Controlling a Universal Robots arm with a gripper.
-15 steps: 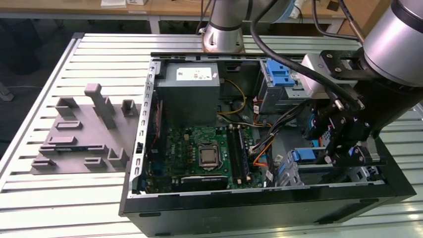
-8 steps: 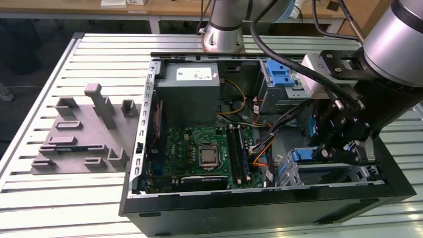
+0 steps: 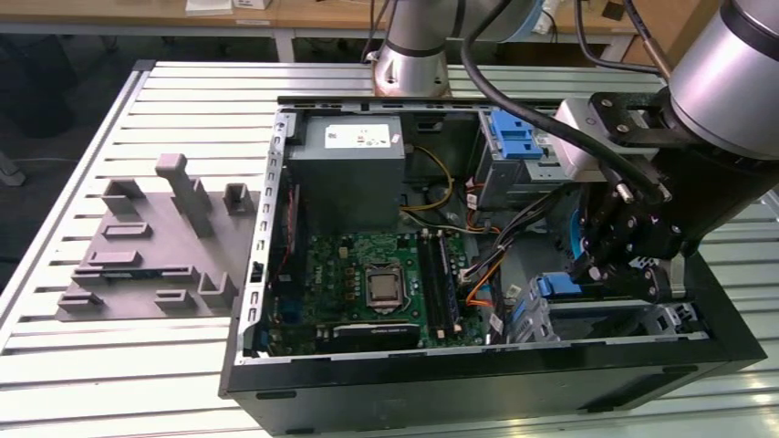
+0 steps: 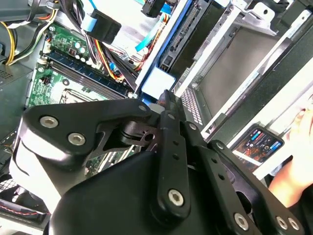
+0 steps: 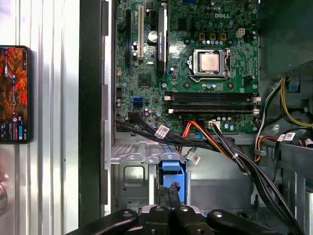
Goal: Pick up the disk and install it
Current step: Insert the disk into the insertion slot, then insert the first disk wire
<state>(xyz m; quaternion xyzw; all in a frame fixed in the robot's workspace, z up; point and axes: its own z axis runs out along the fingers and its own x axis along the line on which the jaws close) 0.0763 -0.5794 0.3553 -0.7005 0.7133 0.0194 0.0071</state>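
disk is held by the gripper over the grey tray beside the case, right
No: the gripper is shut and empty by the disk's blue end inside the case, at the metal drive cage, as the exterior view shows. The grey tray lies outside the case, at that view's left.

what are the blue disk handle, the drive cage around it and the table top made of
Blue disk handle: looks like moulded plastic, even matte colour.
Drive cage: bare sheet metal, dull grey, with stamped holes and folded edges.
Table top: ribbed silvery metal slats, probably aluminium, with a soft sheen.
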